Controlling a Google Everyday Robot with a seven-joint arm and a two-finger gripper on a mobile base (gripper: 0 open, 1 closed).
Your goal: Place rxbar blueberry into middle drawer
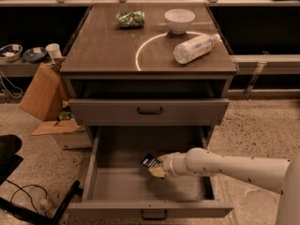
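The middle drawer (117,208), a wide grey metal tray with a small dark bar handle, stands pulled out nearest the viewer, its plain floor showing. A smooth white arm (234,165) reaches in from the right. Its hand (158,168) is above the drawer floor, tan fingers (157,172) letting go of the rxbar blueberry (150,161), a flat dark packet with white lettering. The packet's long axis slants; its free end points left and toward the drawer's back. Above is a closed grey drawer front (108,112). On the brown bench (103,46) lie a white plastic bottle (196,48) on its side, a round white bowl (179,20) and a shiny green snack bag (130,18).
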